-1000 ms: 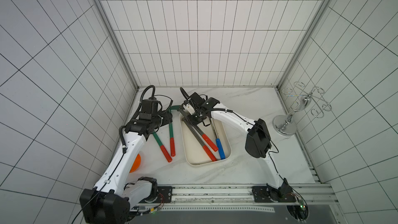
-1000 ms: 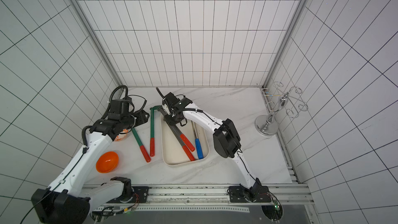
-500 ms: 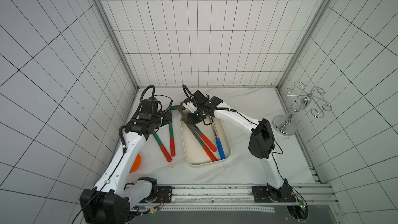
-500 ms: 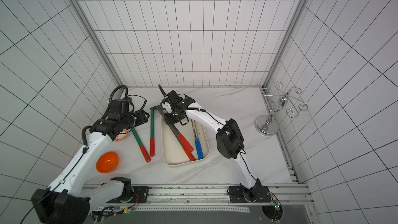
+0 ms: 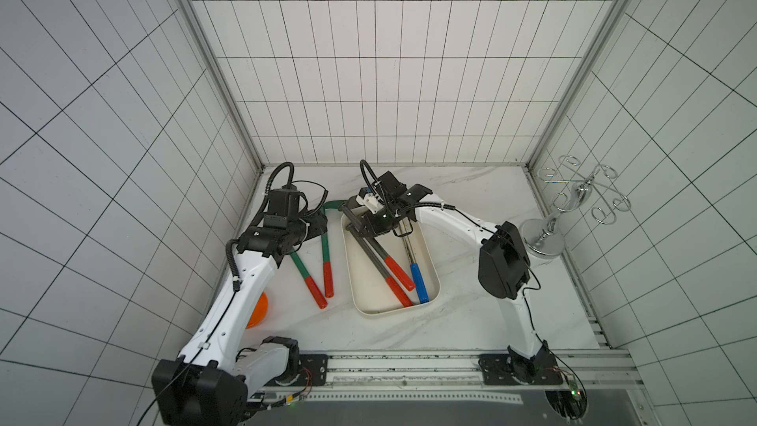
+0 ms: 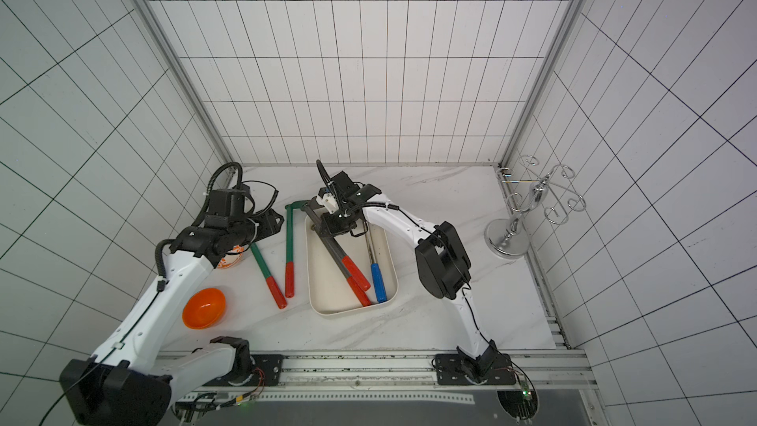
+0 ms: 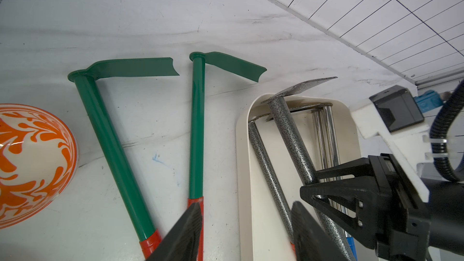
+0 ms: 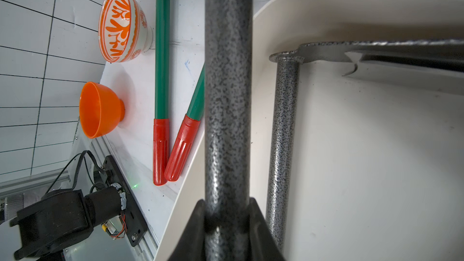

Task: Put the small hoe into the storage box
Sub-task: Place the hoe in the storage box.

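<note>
— Two jaws pinched tight on the small hoe (image 8: 227, 96): the right gripper (image 8: 226, 200) has its shaft near the head, which pokes up past the storage box's (image 7: 242, 171) far corner. The red grip seems to rest inside.

— Setting it down, then?

— I'd say so. Next it should lower the head inside the rim, beside the other grey hoe (image 8: 282, 134), then let go.

— The left gripper (image 7: 247, 205)?

— Half spread, empty, beside the box over the green hoes (image 7: 197, 121).

— Anything changed?

— The right elbow swung away from the box; the hoe hardly moved.
</note>
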Robot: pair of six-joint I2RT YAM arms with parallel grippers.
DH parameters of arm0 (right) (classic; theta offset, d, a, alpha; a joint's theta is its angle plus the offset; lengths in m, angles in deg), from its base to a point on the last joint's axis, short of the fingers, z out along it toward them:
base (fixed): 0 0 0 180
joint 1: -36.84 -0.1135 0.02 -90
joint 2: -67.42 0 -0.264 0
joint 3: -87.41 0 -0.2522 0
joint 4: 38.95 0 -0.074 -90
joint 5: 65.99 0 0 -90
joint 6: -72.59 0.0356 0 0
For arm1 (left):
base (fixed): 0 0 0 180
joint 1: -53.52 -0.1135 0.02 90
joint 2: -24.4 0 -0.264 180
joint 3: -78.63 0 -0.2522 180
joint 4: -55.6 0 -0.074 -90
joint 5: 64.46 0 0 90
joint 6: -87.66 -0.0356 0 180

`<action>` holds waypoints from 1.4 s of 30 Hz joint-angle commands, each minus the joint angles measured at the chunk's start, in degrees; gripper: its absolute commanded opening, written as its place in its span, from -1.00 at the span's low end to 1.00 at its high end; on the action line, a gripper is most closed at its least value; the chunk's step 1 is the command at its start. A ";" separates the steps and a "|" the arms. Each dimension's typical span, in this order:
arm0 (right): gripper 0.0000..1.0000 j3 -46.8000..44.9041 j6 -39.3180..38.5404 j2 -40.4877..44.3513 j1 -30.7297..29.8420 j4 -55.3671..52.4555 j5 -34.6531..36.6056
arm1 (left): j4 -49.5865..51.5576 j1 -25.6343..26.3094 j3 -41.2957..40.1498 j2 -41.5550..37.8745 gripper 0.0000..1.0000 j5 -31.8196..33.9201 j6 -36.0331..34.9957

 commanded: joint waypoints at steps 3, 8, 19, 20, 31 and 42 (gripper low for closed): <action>-1.00 -3.30 0.94 3.86 0.50 5.87 -5.10 | -1.43 -0.38 -0.57 -0.80 0.19 -0.06 -0.68; -1.00 -4.30 0.53 3.60 1.41 7.10 -6.17 | -1.43 -0.46 -0.74 -1.03 0.18 -0.14 -0.59; -1.00 -7.20 -0.89 2.56 3.37 10.01 -9.43 | -1.53 -0.63 -0.92 -1.08 0.18 -0.20 -0.59; -1.00 -7.42 -0.98 2.40 3.48 10.00 -9.52 | -1.45 -0.66 -0.96 -1.06 0.18 -0.22 -0.59; -1.00 -8.64 -1.24 5.18 3.23 12.13 -8.86 | -1.59 -0.72 -1.09 -1.14 0.19 -0.42 -0.51; -1.00 -6.31 -0.48 7.45 0.87 11.08 -7.93 | -1.43 -0.73 -1.09 -1.41 0.19 -0.40 -0.54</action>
